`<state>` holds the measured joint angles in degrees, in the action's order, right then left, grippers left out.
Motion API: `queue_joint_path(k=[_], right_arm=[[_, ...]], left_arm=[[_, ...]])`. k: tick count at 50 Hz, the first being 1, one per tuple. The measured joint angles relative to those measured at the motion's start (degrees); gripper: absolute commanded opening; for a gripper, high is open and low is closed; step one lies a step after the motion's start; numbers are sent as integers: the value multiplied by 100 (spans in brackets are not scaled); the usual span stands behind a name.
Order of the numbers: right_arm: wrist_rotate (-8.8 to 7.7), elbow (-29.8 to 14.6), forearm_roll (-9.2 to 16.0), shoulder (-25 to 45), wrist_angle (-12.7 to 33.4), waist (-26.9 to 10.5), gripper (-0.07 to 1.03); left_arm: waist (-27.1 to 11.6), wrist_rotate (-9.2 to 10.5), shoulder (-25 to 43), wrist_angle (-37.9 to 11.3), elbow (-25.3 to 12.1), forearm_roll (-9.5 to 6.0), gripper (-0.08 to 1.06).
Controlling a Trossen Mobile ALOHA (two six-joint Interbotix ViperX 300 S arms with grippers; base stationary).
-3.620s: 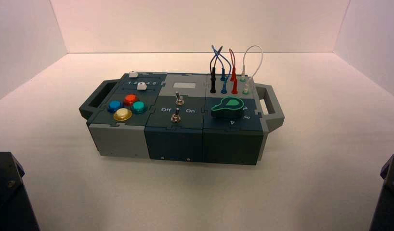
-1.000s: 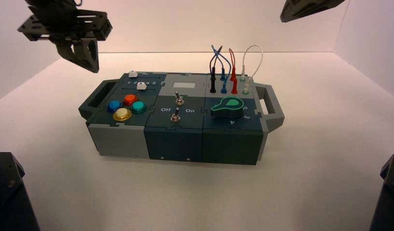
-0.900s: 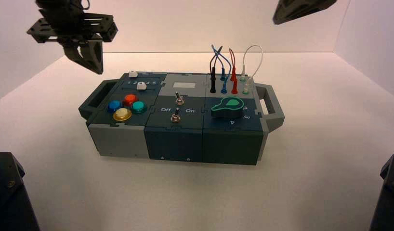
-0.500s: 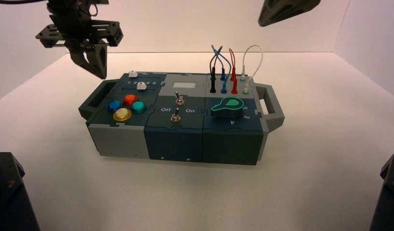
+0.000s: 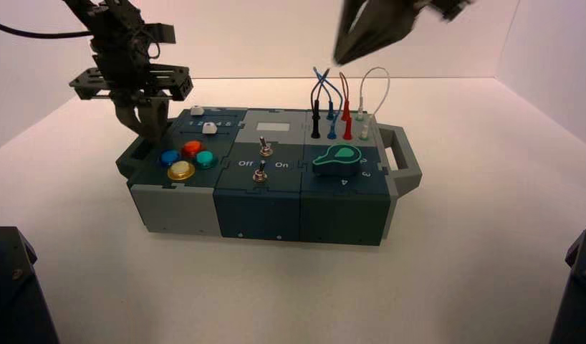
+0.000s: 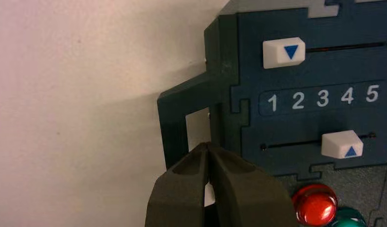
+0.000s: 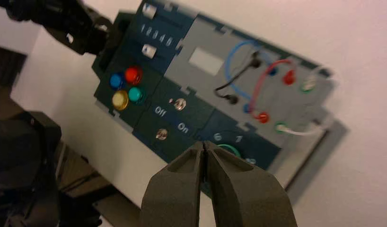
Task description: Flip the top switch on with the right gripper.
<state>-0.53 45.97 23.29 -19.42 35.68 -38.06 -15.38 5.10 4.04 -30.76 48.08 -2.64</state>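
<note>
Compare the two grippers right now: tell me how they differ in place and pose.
The left gripper is low, at the box's left handle; the right gripper hangs high, above the wires. The left gripper's fingers point down at the handle; the right gripper's slant down-left toward the box. Both are shut and hold nothing.

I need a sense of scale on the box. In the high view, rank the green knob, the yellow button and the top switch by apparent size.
Largest to smallest:
1. Green knob, clearly widest.
2. Yellow button.
3. Top switch, a tiny lever.
All sit on the box top at similar depth, so the order looks reliable.
</note>
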Motion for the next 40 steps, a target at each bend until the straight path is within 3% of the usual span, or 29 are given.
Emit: queue_joint_path(k=[15,21,23,27,34,40], right_arm=[[18,-536,431,914,114,-334,-2],[123,-773,510,1187,229,-378,-2],[229,-932,527,1380,325,-404,-2],[360,-1116,527,1608,431,-404,-2],[448,-1301,527,1898,545,-422,-2],[650,-1547,483,2241,598,-519,-2]], left_arm=[[0,53,237,79,-79,-9,-3],[0,70,316,132,-88,-9,-3],[0,70,334,158,-88,-9,-3],[0,62,369,149,-105,0,-3],[0,62,387,149,-132,9,-3],[0,62,404,149,-158,9,-3]])
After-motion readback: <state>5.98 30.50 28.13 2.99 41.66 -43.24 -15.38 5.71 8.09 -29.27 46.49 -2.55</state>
